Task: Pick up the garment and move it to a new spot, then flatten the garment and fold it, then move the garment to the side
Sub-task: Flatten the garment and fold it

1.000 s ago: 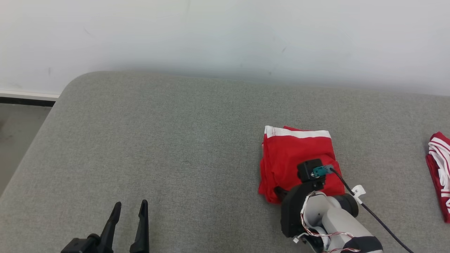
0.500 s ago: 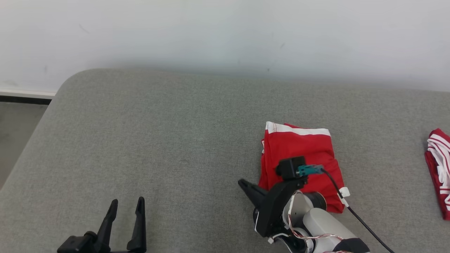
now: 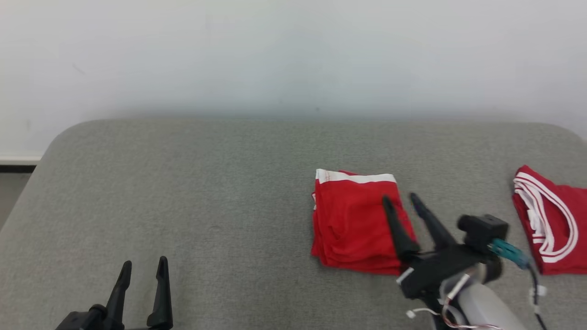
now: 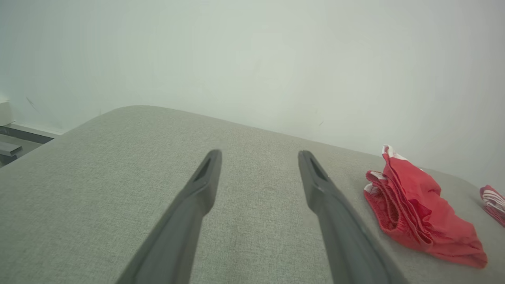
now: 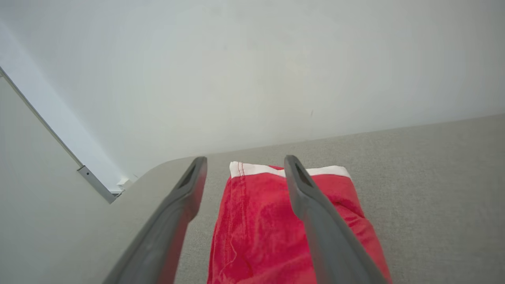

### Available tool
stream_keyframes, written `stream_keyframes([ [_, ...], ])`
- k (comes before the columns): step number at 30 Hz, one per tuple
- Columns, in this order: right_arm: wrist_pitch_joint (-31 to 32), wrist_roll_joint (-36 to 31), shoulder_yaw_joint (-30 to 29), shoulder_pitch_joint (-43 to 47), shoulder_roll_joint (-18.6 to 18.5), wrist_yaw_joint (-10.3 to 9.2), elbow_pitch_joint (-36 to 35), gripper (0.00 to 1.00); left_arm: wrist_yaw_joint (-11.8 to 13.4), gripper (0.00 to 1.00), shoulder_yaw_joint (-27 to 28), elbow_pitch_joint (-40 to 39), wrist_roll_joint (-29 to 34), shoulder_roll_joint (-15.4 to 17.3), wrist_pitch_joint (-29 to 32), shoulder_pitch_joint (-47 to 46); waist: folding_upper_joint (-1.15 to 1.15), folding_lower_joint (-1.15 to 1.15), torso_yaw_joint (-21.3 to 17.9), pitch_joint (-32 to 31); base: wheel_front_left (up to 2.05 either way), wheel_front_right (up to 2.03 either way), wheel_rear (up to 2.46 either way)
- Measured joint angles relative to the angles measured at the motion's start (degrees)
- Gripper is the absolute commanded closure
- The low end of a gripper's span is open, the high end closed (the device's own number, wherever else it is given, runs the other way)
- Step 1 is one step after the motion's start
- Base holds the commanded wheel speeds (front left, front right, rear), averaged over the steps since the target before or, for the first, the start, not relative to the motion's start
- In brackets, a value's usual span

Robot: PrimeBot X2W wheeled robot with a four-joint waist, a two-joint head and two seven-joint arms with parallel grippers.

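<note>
Grey padded surface (image 3: 206, 192), white wall behind. My right gripper (image 3: 400, 198), shut low at the cloth a second ago, now hangs fingers apart just over the folded garment (image 3: 348, 220), at its 3 o'clock; left gripper (image 3: 144, 261) waits, also spread, at 8 o'clock. Fold looks finished; moving it aside remains

I see a grey fabric-covered cushion (image 3: 206, 192) with rounded corners, and it takes most of the head view. Behind it stands a plain white wall (image 3: 293, 55) with some small dark marks. Near the right edge of the cushion lies a red garment with white stripes (image 3: 550, 229), neatly folded. At the far left I see grey floor (image 3: 11, 201) and a dark skirting strip (image 3: 16, 168) under the wall. In the right wrist view a pale panel (image 5: 31, 177) stands at the left, with a small metal bracket (image 5: 96, 183).
</note>
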Motion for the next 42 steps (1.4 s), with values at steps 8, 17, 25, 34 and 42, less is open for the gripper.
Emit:
stream_keyframes([
  [8,-2.26,-7.58,-8.32,6.47,-3.80,0.00,-2.59,0.00,-0.03,0.00,1.25,0.16,1.43,0.31,0.00,-1.00,0.00,0.00,-3.14,-1.47,0.00,0.00,0.00],
  [17,-2.01,-11.00,-11.52,9.65,-4.45,-0.01,-3.74,0.00,-0.02,0.00,1.04,1.89,2.78,0.19,-0.03,-0.60,0.00,0.00,-6.02,-2.17,0.00,0.00,0.00],
  [25,-2.32,-11.70,-11.48,10.70,-4.63,0.00,-3.64,0.00,0.02,0.00,1.23,2.46,2.81,-0.02,-0.04,1.22,0.00,0.01,-7.27,-2.12,0.00,0.00,0.00],
  [34,-1.98,-11.77,-11.43,11.06,-4.63,-0.01,-3.20,0.00,0.21,0.00,1.33,2.29,2.99,-0.09,-0.04,1.56,0.00,0.00,-7.55,-2.08,0.00,0.00,0.00],
  [42,-1.58,-11.85,-11.33,11.07,-4.31,-0.01,-2.92,0.00,0.52,0.00,1.05,2.30,3.07,-0.12,-0.04,1.55,0.00,0.01,-7.26,-1.83,0.00,0.00,0.00],
])
